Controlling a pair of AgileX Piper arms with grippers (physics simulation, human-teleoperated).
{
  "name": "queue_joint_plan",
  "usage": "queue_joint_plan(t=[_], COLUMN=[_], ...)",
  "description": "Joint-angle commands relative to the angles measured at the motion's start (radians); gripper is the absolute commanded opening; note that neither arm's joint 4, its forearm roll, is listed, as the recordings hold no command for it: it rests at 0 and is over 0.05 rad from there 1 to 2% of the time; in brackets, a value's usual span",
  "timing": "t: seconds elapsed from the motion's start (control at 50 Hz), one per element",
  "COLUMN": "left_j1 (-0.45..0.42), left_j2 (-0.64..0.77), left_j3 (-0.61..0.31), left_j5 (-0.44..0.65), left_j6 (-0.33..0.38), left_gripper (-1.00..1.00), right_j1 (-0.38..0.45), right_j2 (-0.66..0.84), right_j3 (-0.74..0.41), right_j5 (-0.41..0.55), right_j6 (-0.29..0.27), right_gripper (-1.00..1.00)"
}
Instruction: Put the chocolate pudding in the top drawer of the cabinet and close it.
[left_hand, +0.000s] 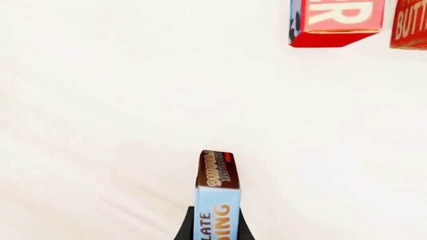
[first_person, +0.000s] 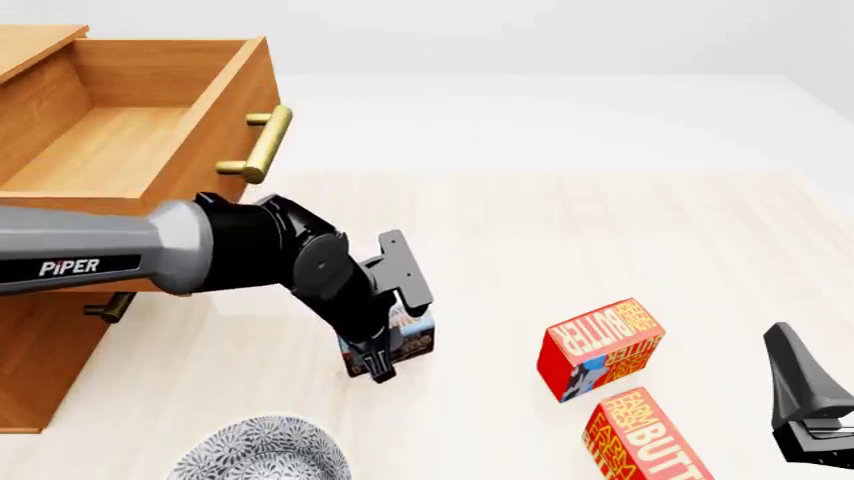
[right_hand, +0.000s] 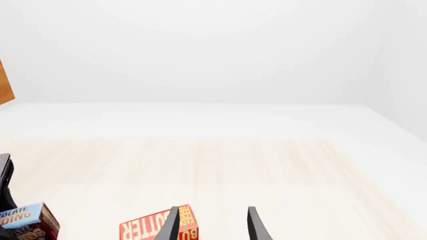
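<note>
My left gripper (first_person: 379, 362) is shut on the chocolate pudding (first_person: 411, 340), a small blue and brown box, low over the table to the right of the cabinet (first_person: 47, 345). In the left wrist view the pudding (left_hand: 217, 192) stands on edge between the dark fingers (left_hand: 183, 227). The top drawer (first_person: 127, 140) is pulled out and looks empty, its brass handle (first_person: 263, 145) facing right. At the front right my right gripper (right_hand: 213, 225) is open with nothing in it, and the pudding (right_hand: 30, 222) shows far to its side.
Two red and orange butter boxes (first_person: 601, 345) (first_person: 647, 435) lie between the arms, the nearer one just beyond the right fingers (right_hand: 172, 225). A patterned grey dish (first_person: 267, 455) sits at the front edge below the left arm. Lower drawer handle (first_person: 110, 305) sticks out.
</note>
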Motion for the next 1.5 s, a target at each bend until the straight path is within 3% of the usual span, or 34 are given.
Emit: queue_joint_plan(t=[0.02, 0.46, 0.68, 0.88, 1.5], left_j1=[-0.019, -0.112, -0.131, -0.180, -0.107], left_j2=[-0.056, -0.180, -0.231, -0.268, -0.349], left_j3=[-0.020, -0.094, -0.171, -0.263, -0.392], left_j5=[0.034, 0.126, 0.173, 0.223, 0.330], left_j6=[0.021, 0.005, 0.015, -0.023, 0.003], left_gripper=[-1.00, -1.00, -1.00, -1.00, -1.00], right_j1=[0.000, 0.000, 0.000, 0.000, 0.000], right_j2=[0.000, 0.000, 0.000, 0.000, 0.000], right_j3=[0.000, 0.000, -0.001, 0.000, 0.000], right_j5=[0.000, 0.001, 0.001, 0.000, 0.000], right_j6=[0.001, 0.000, 0.001, -0.001, 0.000], right_gripper=[1.00, 1.00, 1.00, 1.00, 1.00])
